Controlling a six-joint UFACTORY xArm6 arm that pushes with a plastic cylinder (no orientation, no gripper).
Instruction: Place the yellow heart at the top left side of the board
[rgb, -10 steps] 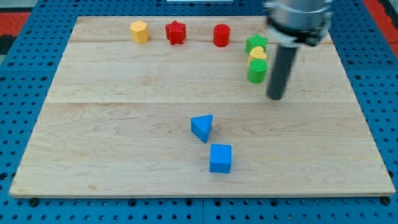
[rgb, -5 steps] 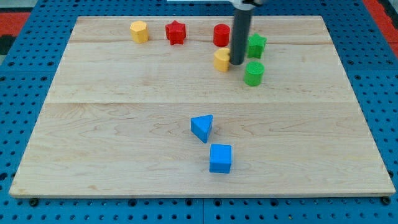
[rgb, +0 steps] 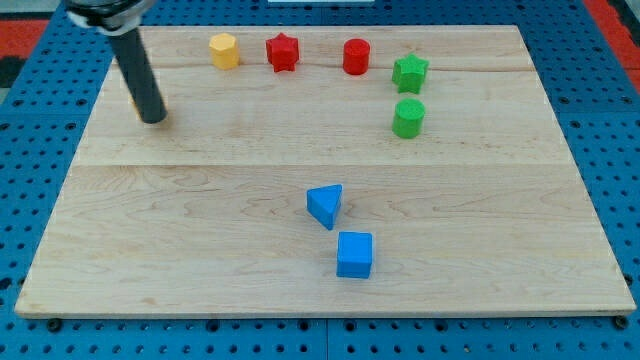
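My tip (rgb: 153, 119) rests on the wooden board (rgb: 250, 150) near its left edge, in the upper part. The yellow heart is almost wholly hidden behind the rod; only a thin yellow sliver (rgb: 136, 104) shows at the rod's left side, just above the tip. The tip sits against it on its right. A yellow hexagon block (rgb: 224, 50) lies up and to the right of the tip, near the board's top edge.
A red star (rgb: 283, 51) and a red cylinder (rgb: 356, 56) lie along the top edge. A green star (rgb: 410, 72) and a green cylinder (rgb: 408, 117) lie at the upper right. A blue triangle (rgb: 325, 205) and a blue cube (rgb: 354, 254) lie at the lower middle.
The rod has swept far to the left across the upper board, pushing the yellow heart from beside the green blocks to the left edge. The green blocks have shifted slightly; the other blocks have not moved.
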